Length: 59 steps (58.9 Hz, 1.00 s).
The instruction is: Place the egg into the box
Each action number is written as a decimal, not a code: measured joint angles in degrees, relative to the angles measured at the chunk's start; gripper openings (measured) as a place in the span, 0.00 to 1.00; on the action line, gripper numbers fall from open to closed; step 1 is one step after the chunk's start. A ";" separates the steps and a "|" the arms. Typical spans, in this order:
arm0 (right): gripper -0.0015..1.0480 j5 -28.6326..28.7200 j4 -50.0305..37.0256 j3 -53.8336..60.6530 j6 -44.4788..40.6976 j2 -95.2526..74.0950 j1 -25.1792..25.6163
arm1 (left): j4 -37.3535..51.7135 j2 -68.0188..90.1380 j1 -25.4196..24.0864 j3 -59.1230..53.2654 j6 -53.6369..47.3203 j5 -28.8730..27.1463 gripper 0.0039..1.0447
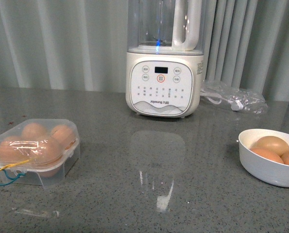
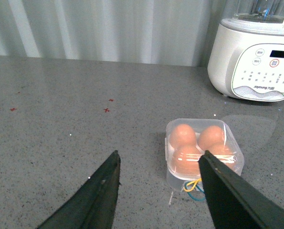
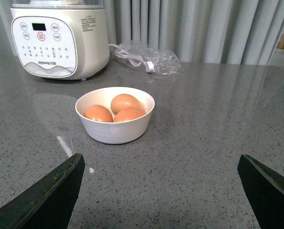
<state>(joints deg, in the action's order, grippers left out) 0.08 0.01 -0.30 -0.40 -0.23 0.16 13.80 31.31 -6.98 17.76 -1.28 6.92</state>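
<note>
Closed box [image 1: 35, 150] — behind, blender [image 1: 165, 80] reads "Joyoung"

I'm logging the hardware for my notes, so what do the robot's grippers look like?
Only the fingers show, in the wrist views. The left gripper and the right gripper each have two flat, dark, nearly black fingers tapering to points, with a matte finish. No cables, markings or sleeves are visible, and the arms themselves are out of view.

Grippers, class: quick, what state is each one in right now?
Left gripper: open, holding nothing.
Right gripper: open, holding nothing.
</note>
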 joint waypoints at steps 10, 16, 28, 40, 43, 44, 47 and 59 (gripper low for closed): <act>0.93 -0.02 0.00 0.00 0.00 0.00 0.00 | 0.70 -3.74 5.09 -5.31 0.79 -6.47 0.19; 0.93 0.04 0.00 0.00 0.02 0.00 0.00 | 0.85 -5.97 6.86 -7.78 1.25 -6.67 0.03; 0.93 0.00 0.00 0.00 0.02 0.00 0.00 | 0.72 -10.19 6.97 -11.19 1.25 -6.93 0.03; 0.93 0.00 0.00 0.00 0.00 0.00 0.00 | -0.76 -14.03 6.97 -13.53 1.25 -6.93 0.03; 0.93 0.00 0.00 0.00 0.02 0.00 0.00 | -1.22 -14.91 6.97 -13.97 1.25 -6.93 0.03; 0.93 0.00 0.00 0.00 0.02 0.00 0.00 | -1.40 -15.23 6.97 -14.14 1.25 -6.93 0.03; 0.93 0.00 0.00 0.00 0.00 0.00 0.00 | -1.75 -15.87 6.97 -14.43 1.27 -6.93 0.03; 0.93 0.00 0.00 0.00 0.00 0.00 0.00 | -3.65 -19.54 6.97 -15.96 1.25 -6.93 0.03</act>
<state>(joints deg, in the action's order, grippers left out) 0.08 0.01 -0.30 -0.40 -0.23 0.16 10.15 11.77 -0.01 1.80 -0.03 -0.01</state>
